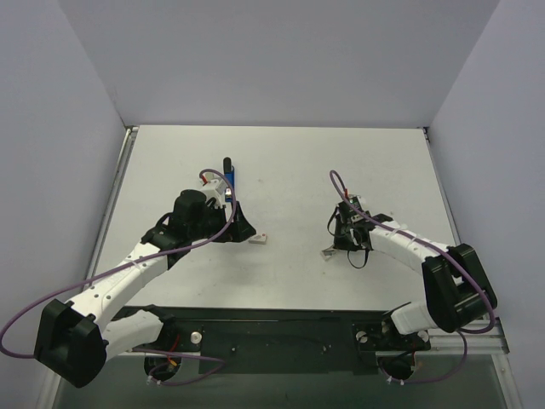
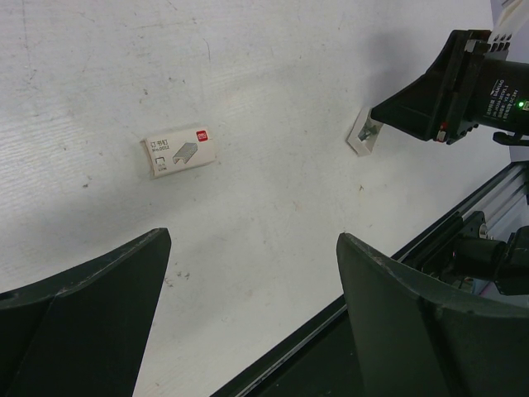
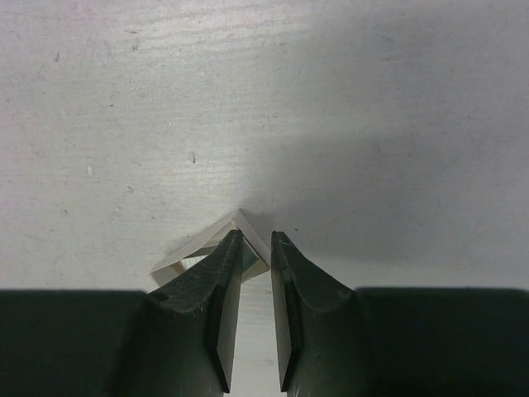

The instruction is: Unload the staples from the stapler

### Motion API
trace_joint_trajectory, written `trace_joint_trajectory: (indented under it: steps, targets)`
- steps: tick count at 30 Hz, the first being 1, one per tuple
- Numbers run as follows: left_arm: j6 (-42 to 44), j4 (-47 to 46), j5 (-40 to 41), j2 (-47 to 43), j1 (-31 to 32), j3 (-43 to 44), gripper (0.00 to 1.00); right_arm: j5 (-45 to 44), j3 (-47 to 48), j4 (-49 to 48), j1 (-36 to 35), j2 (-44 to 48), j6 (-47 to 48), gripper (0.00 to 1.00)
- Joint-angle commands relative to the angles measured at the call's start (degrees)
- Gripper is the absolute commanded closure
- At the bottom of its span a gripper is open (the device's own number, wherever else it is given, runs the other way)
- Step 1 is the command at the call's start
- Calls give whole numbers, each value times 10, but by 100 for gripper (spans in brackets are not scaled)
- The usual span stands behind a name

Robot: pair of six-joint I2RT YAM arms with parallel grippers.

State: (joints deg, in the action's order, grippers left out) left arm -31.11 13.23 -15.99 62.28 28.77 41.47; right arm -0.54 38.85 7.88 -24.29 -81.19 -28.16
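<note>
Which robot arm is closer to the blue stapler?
Left. The stapler lies right beside the left arm's wrist, on its far side; the right arm is across the table.

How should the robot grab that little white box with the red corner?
From straight above, pinching its two long edges. The box lies flat on the table, label up, with bare space all round, and it is narrowest across those edges.

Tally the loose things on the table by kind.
Slim blue stapler with a dark end: 1
Small white cardboard boxes: 2, a closed printed box and an open white tray
Total: 3
</note>
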Motion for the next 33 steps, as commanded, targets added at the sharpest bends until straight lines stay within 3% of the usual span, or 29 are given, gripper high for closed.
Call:
trace_joint_trajectory:
  steps: [1,6,26,33]
  targets:
    - [-3,-22,-10,0,1,4,7,0,-4,7,5,-9,-2,84]
    - [-3,-23,-11,0,1,4,7,0,-5,5,4,-8,-2,90]
    - [-3,-21,-7,6,1,5,7,41,-11,-6,2,-13,-8,94]
    - [-4,-21,7,12,2,0,7,45,-5,-2,1,-14,-9,100]
